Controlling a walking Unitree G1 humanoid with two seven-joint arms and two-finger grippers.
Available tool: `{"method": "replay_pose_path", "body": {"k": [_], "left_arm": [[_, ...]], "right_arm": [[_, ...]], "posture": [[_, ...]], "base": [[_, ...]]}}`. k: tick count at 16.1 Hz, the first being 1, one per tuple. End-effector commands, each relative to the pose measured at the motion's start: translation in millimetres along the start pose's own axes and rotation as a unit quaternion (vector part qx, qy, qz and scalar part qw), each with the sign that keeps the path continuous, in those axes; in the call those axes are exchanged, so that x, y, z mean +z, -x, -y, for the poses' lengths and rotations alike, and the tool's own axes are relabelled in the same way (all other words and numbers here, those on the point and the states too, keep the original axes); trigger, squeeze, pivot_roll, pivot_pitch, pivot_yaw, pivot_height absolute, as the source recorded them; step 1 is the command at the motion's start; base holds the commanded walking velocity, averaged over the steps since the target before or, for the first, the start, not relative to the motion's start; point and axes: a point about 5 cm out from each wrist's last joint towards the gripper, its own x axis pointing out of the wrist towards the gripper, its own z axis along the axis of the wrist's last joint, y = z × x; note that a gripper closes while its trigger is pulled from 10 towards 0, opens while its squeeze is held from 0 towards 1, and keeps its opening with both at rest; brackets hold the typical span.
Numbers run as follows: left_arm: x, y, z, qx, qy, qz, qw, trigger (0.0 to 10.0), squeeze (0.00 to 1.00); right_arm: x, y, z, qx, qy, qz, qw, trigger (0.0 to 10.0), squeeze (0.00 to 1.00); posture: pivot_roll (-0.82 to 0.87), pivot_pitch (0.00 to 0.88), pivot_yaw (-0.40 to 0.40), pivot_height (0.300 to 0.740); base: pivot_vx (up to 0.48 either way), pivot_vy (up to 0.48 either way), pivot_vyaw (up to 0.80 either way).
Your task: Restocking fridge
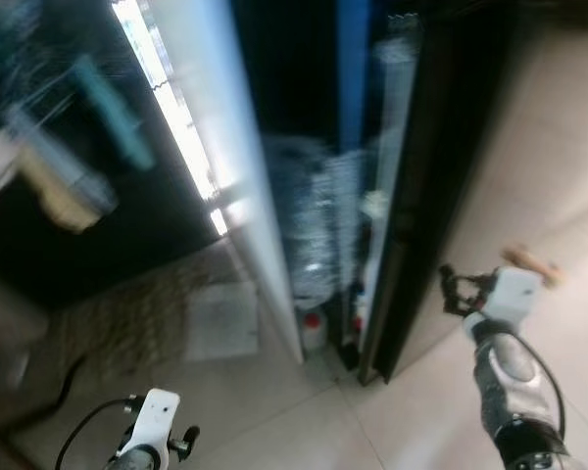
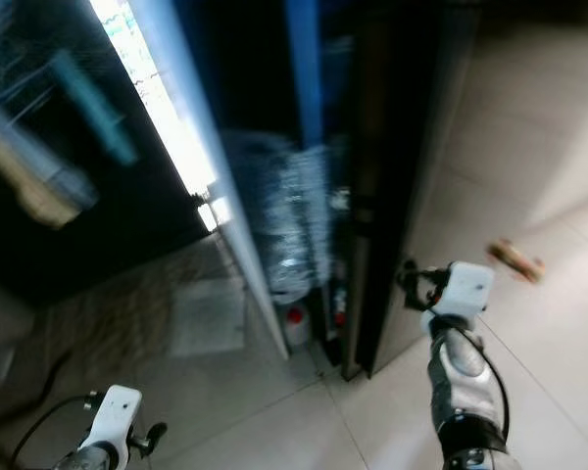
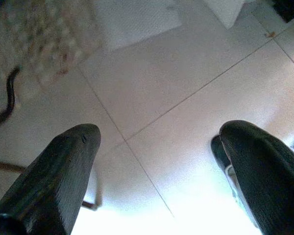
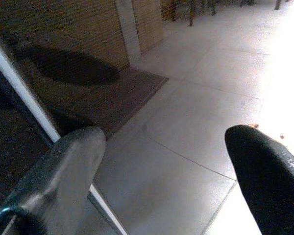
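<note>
Both head views are blurred. A fridge (image 1: 274,176) with its door (image 1: 412,196) swung open fills the upper middle of the frame, a lit white strip (image 1: 171,108) running down its left edge. Low inside the dark opening stands what looks like a large object wrapped in clear plastic, with a small red-capped bottle (image 1: 312,328) below it near the floor; the blur hides anything finer. At upper left, hazy shapes of a teal object and a pale one (image 1: 64,186) lie behind dark glass and cannot be told apart clearly.

The right hand (image 1: 456,292) is raised at lower right, just beside the outer edge of the open door, empty. The left hand (image 1: 181,443) sits low at bottom left over the tiled floor (image 1: 274,411).

The left wrist view adds what the head views blur: its two black fingers (image 3: 63,176) spread wide apart with nothing between them, above pale tiles, a patterned mat (image 3: 44,44) and a dark cable (image 3: 10,98). The right wrist view shows its fingers (image 4: 63,176) likewise parted and empty, a brown doormat (image 4: 112,98) below a brick wall (image 4: 73,29), and the door's white edge (image 4: 24,93).
</note>
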Motion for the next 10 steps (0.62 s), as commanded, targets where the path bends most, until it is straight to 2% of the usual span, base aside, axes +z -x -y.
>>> {"method": "replay_pose_path", "body": {"k": [1, 10], "left_arm": [[-11.8, 4.3, -6.0, 0.007, 0.0, -0.024, 1.0, 10.0, 0.0], [-12.8, 4.7, -8.2, 0.008, -0.004, -0.029, 1.0, 10.0, 0.0]], "right_arm": [[-6.8, 1.6, -12.9, 0.027, 0.002, -0.011, 1.0, 10.0, 0.0], [-9.9, 0.7, -14.3, 0.016, -0.004, -0.014, 1.0, 10.0, 0.0]], "posture": [[-0.19, 0.109, 0.134, 0.74], [-0.19, 0.087, 0.145, 0.74]], "base": [[0.0, 0.0, 0.0], [0.0, 0.0, 0.0]]}}
